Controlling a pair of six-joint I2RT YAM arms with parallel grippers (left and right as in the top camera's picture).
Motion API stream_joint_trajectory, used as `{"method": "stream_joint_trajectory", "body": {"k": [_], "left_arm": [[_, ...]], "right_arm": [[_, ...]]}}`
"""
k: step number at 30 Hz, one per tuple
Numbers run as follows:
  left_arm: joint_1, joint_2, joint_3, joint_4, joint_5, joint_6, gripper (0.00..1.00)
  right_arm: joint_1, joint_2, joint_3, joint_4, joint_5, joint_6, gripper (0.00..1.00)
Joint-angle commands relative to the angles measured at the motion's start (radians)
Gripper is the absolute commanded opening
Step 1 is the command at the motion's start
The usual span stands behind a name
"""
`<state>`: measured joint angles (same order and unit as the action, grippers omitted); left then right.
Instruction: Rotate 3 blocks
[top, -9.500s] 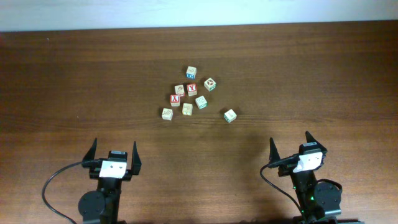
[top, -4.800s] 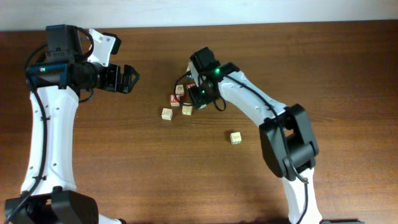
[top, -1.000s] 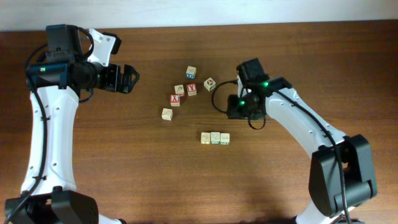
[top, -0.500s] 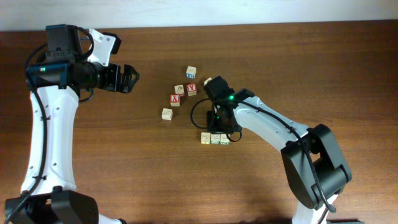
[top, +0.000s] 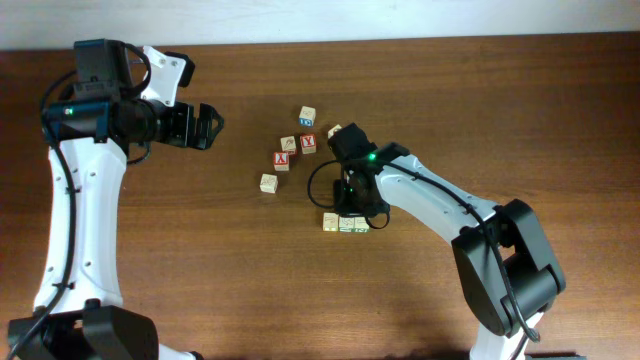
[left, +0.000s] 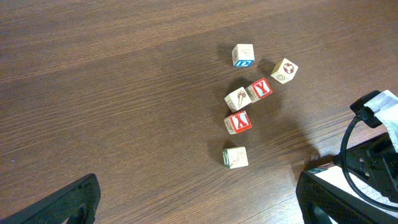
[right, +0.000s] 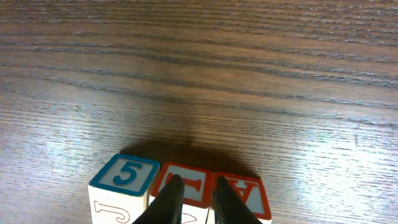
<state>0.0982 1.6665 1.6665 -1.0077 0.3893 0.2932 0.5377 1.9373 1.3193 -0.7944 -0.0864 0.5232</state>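
Overhead: row of three blocks (top: 346, 222) sits on the table (top: 520, 110) just below centre. The cubes touch side by side, and the row lies near the loose cluster but apart from it. Right gripper (top: 351, 205) hangs directly over the row, its arm reaching in from the lower right.

Right wrist view: fingers (right: 166, 200) are drawn close together with only a narrow slit between them. Their tips sit in front of the middle block (right: 194, 185), which shows a red-framed face. The left-hand block (right: 124, 174) shows a blue-framed 5 and the right-hand block (right: 249, 186) a red-framed letter. The tips do not pinch the middle block but merely stand against it.

Left gripper (top: 207, 125) is held up at the upper left, jaws spread wide, nothing between them.

Left wrist view, loose cluster:
- blue-lettered cube (left: 243, 55) is farthest out.
- two red-faced cubes (left: 260, 89) flank a pale cube (left: 237, 99).
- lone pale cube (left: 235, 157) lies nearest the camera.
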Motion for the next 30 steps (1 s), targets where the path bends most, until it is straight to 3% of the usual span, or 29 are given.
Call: {"method": "stream_joint_trajectory", "body": {"k": [1,4,7,8,11,15,19,28,30], "left_arm": [[0.001,0.003,0.013,-0.001,0.004,0.015,0.99],[0.001,0.003,0.013,-0.001,0.004,0.015,0.99],[0.001,0.003,0.013,-0.001,0.004,0.015,0.99],[0.001,0.003,0.013,-0.001,0.004,0.015,0.99],[0.001,0.003,0.013,-0.001,0.004,0.015,0.99],[0.000,0.003,0.013,0.026,0.015,0.015,0.99],[0.000,0.003,0.013,0.026,0.015,0.015,0.99],[0.000,0.003,0.013,0.024,0.045,0.014,0.99],[0.000,0.003,0.013,0.018,0.045,-0.036,0.97]], "right_arm": [[0.002,-0.002,0.013,0.016,0.013,0.001,0.20],[-0.098,-0.076,0.156,-0.101,0.011,-0.022,0.19],[-0.325,-0.151,0.163,-0.302,-0.226,-0.283,0.19],[-0.339,-0.151,0.127,-0.306,-0.241,-0.301,0.20],[-0.342,-0.151,-0.077,-0.188,-0.309,-0.306,0.18],[-0.305,-0.149,-0.205,-0.034,-0.355,-0.279,0.18],[-0.216,-0.099,-0.217,0.058,-0.348,-0.203,0.19],[-0.183,-0.091,-0.217,0.131,-0.425,-0.192,0.19],[-0.165,-0.091,-0.216,0.141,-0.426,-0.192,0.15]]}}
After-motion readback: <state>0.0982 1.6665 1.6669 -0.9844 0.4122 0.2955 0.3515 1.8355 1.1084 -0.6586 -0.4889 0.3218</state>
